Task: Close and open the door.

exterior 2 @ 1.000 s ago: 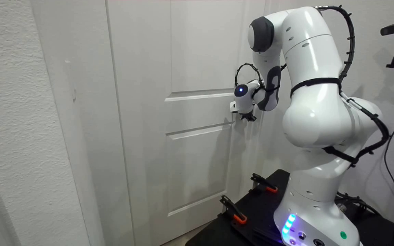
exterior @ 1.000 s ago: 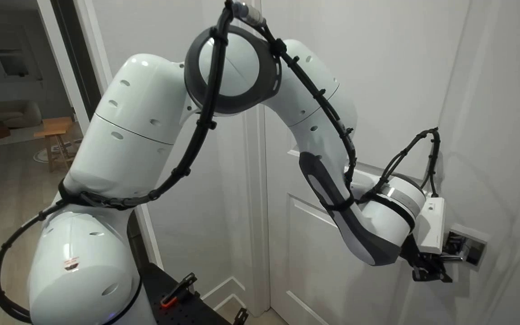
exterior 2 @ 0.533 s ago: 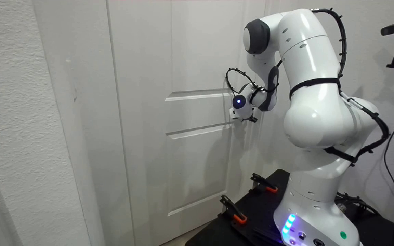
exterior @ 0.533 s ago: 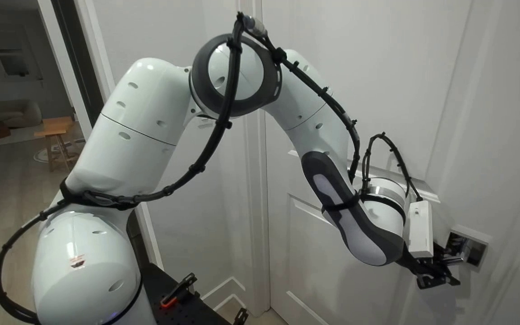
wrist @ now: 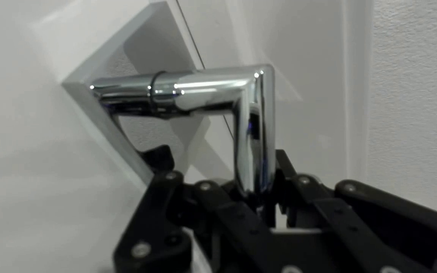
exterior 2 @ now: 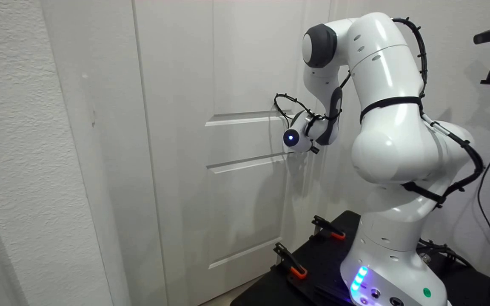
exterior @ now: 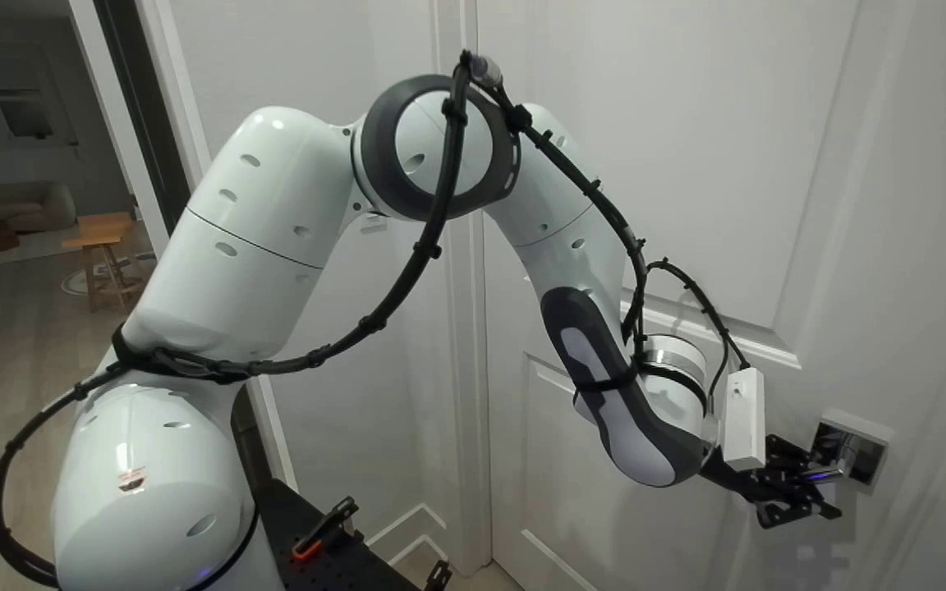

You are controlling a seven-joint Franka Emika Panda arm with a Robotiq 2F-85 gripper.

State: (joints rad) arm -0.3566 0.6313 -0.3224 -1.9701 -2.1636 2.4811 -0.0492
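Background: tall white raised-panel door (exterior 2: pixel 245 204) in both exterior views. Black two-fingered gripper (exterior: pixel 819 502) stands closed together beside its L-shaped chrome lever handle (wrist: pixel 247 91); contact unclear.

Door (exterior 2: pixel 245 142), mid-frame: white, rectangular-panelled. Handle (wrist: pixel 241 89), upper centre: silver. Gripper (exterior: pixel 797 491), lower right: black. Clamps (exterior 2: pixel 292 261), lower centre: black-and-orange.

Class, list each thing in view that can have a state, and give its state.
Tall white panelled door: appears shut
Shiny silver L-shaped metal lever handle: unclear whether pressed
Black jointed fingers: shut
Blue-white light strip: lit
Round blue light: lit
Light-brown wooden stool: upright
Black-and-orange clamps: apparently fastened
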